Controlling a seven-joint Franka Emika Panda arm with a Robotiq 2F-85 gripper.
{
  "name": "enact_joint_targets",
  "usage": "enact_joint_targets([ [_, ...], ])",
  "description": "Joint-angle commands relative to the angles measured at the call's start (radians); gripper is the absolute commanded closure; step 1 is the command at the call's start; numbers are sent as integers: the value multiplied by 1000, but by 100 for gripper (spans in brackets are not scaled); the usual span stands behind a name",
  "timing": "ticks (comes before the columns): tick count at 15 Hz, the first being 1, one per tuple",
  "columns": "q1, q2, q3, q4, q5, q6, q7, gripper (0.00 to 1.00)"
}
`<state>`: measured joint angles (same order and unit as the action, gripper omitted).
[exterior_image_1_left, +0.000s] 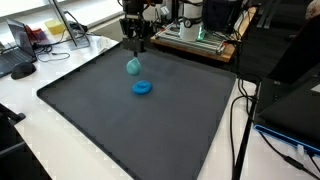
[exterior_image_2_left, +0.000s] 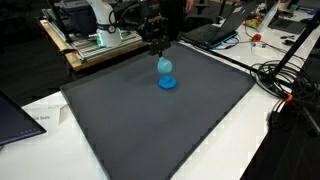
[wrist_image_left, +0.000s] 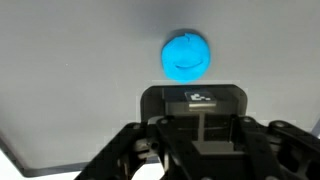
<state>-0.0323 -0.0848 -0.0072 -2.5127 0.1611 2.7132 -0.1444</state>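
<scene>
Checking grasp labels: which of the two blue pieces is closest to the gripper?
The paler teal piece, upright at the tips of the half-open gripper, apparently gripped. The deeper blue disc lies flat on the mat, apart.

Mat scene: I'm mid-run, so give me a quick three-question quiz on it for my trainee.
1. True or false: the disc lies on the mat.
2. Which thing is closest below the tool? A) the pale blob B) a cup C) a spoon
3. Fill in: the tool's jaws are ____.
Key: 1 true; 2 A; 3 half open.
</scene>
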Motion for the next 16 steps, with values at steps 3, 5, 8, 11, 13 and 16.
enact_joint_targets([
  [3,12,-3,-11,0,-6,-1,2,53],
  [5,14,-15,-2,6,-29,-17,18,78],
  [8,13,-38,16,12,-123,-41,79,78],
  [11,21,-46,35,12,-189,-37,120,78],
  [13,26,-60,47,4,-218,-49,143,78],
  [16,25,-89,61,-27,-268,-47,188,78],
])
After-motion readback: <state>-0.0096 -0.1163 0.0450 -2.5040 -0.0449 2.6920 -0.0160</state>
